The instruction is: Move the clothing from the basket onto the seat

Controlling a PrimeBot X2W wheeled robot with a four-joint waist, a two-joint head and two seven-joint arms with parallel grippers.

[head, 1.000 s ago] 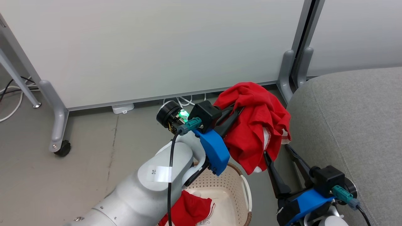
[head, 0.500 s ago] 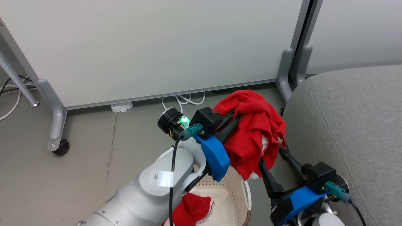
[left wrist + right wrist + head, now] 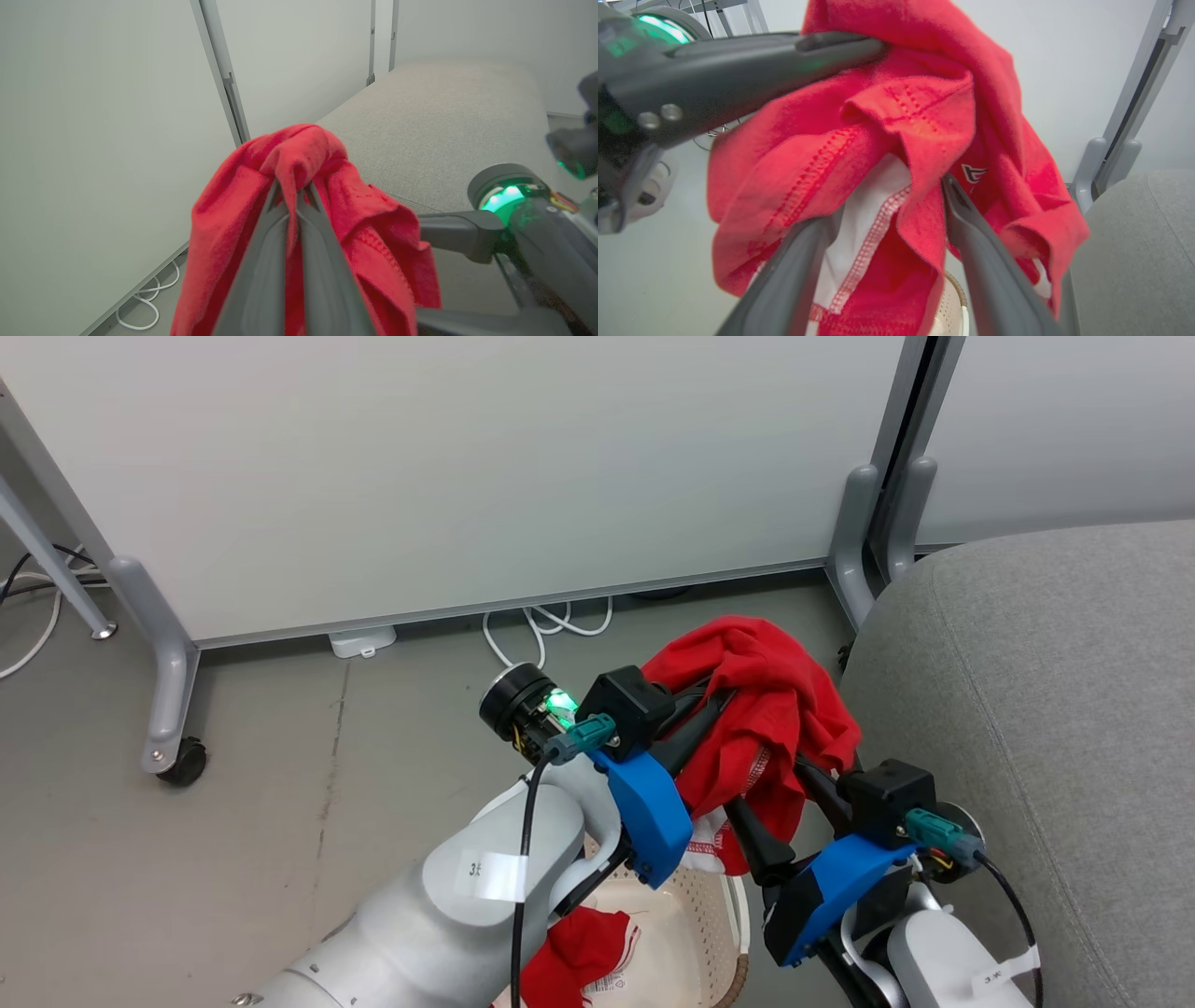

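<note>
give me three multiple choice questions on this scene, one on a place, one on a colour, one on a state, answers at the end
1. Where does the cream-white perforated plastic basket stand?
A. on a grey sofa cushion
B. on the grey floor
C. on a shelf

2. What colour is the small glowing light on the left wrist?
A. green
B. orange
C. white

3. In what state is the left claw?
A. wide open
B. shut on the bright red fabric garment
C. shut on nothing

Answers:
1 B, the head view shows it low down with floor beside it.
2 A, it glows green in the head view.
3 B, the left wrist view shows a red fold pinched between its closed tips.
</note>
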